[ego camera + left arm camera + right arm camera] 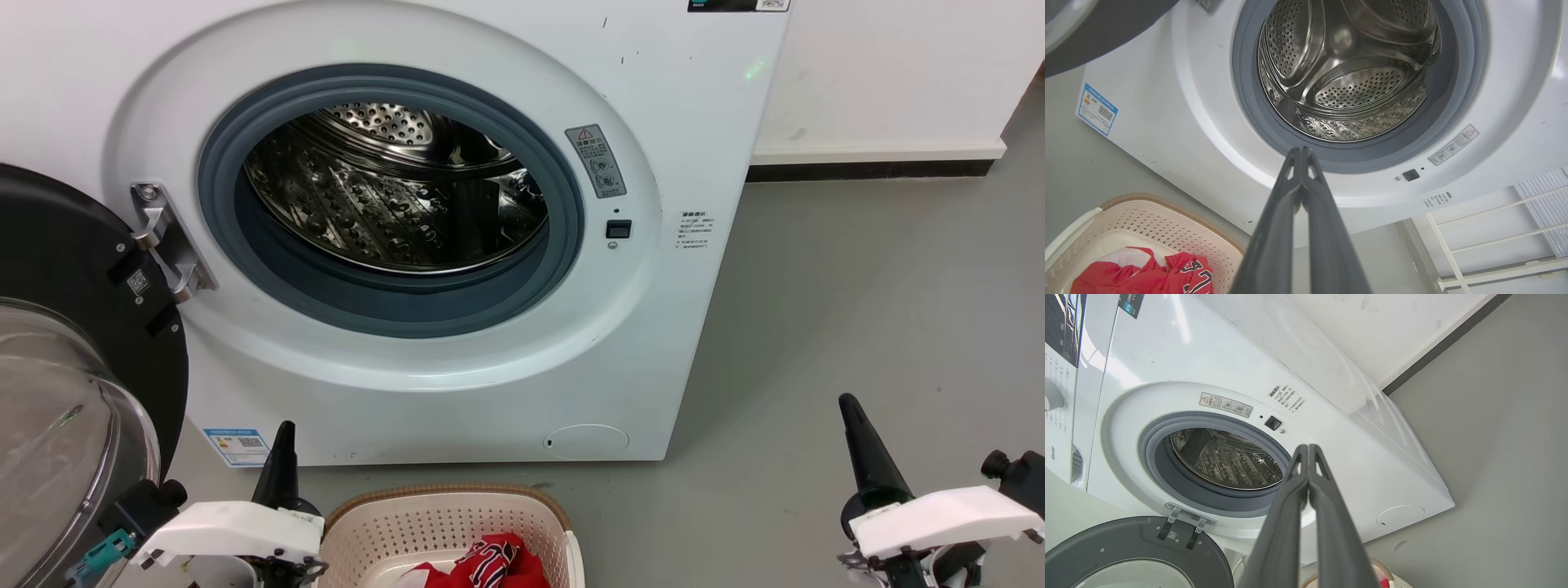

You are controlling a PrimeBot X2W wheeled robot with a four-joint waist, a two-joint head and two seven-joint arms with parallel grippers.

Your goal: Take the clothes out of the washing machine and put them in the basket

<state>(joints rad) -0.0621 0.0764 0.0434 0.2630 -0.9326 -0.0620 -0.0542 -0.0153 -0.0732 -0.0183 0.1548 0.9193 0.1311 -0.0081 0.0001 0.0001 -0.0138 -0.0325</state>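
At the far left the black-framed glass door point(49, 245) hangs wide open, with a small QR tag point(137, 282) by its hinge, too small to read. Next to the door's lower edge, on the front of the white washing machine point(694, 122), sits a blue-edged energy sticker point(237, 447) whose print cannot be read. The left gripper point(284, 437) rests low, just beside the left rim of the basket point(441, 492). Its two dark fingers point(1278, 228) are pressed together with nothing between them, and in the left wrist view they aim up at the lower grey lip of the porthole. The clothes point(494, 562), a crumpled red bundle with no clear long axis, lie in the basket, below and slightly right of those fingers and well left of the other arm, so the left arm is plainly the nearer. Striped lettering point(1194, 271) on the fabric shows something like an S, no whole word. The steel drum point(392, 204) shows bare perforated metal as far as can be seen, so the emptying looks done, though its lowest front part is hidden behind the lip. Right of the porthole come a grey warning sticker point(596, 161) with a red triangle, the door latch slot point(618, 229) and a block of tiny print point(696, 230), none of it legible. The right gripper point(853, 416) stands apart over bare floor, jaws likewise closed and empty.
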